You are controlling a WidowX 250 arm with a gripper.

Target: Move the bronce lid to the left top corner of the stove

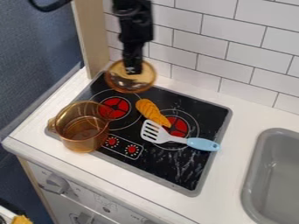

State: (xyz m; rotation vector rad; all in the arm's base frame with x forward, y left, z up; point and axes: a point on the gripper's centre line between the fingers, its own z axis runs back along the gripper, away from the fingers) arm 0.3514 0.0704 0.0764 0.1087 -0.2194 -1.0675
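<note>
Black arm [134, 22] — blocky, narrowing segments, curved black cable [51, 6] — small white markings low on the hand [133, 69]

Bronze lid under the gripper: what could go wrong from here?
Lid overlaps the tiled wall in view, but it should clear the tiles on the way down.
It's near the stove corner; it could end up tilted on the raised rim.
The open pot is close by; a leftward drift might clip it.

Toy kitchen, stove [181, 169], grey sink [274, 175], white tiled wall [234, 48]
</note>
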